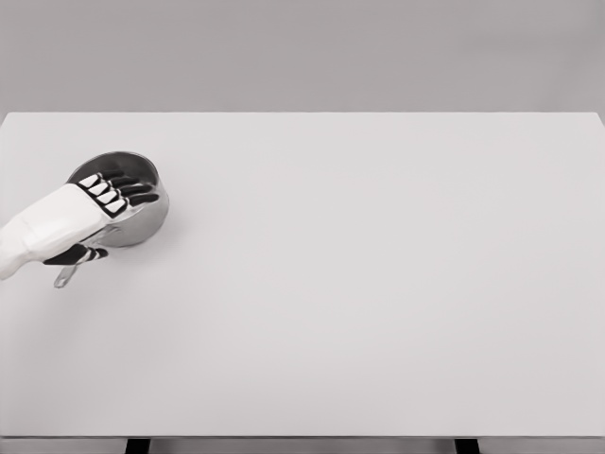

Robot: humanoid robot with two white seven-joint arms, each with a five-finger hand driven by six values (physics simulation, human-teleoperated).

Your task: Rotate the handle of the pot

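At nine o'clock on the white table [378, 284], the left hand [90, 213] lies over the steel pot [142, 213], fingers [128, 189] extended across its rim, grasping the pot, handle [64, 277] pointing to seven.

no text, label, brand, number or sign can be read on anything here.

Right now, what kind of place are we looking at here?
Probably a bare simulated test bench, not a real kitchen: a plain white table, a blank grey backdrop, and one steel pot with the left hand over it.
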